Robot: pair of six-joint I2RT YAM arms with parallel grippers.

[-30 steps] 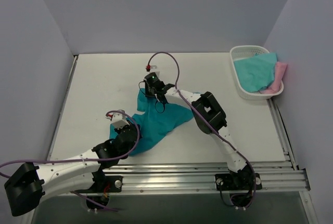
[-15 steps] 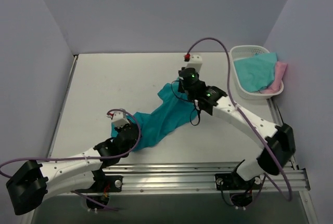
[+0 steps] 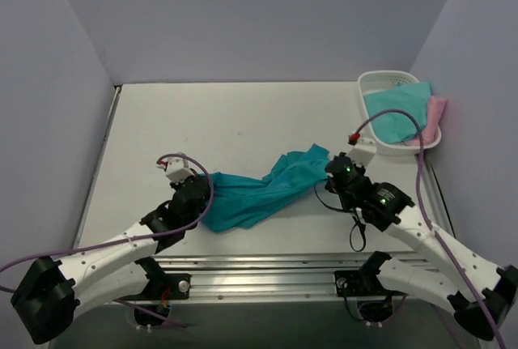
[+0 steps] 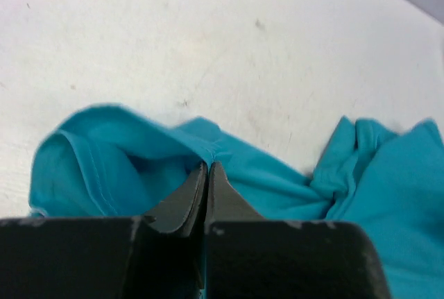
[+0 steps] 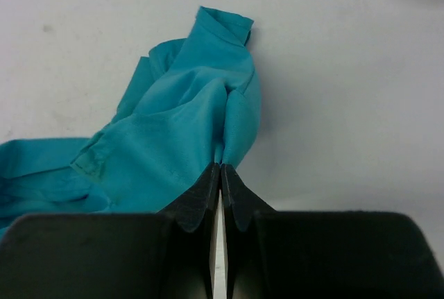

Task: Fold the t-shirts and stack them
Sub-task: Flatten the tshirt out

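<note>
A deep teal t-shirt (image 3: 259,191), wrinkled and bunched, lies stretched rope-like across the table (image 3: 202,122), its ends pinched tight by the left gripper (image 4: 207,168) and right gripper (image 5: 220,168).

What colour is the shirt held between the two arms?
Deep teal t-shirt; clearest in the right wrist view.

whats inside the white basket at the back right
An aqua t-shirt fills the basket, spilling over its rim, with a pale pink t-shirt showing at its right edge. The basket floor, and anything beneath them, is covered.
</note>
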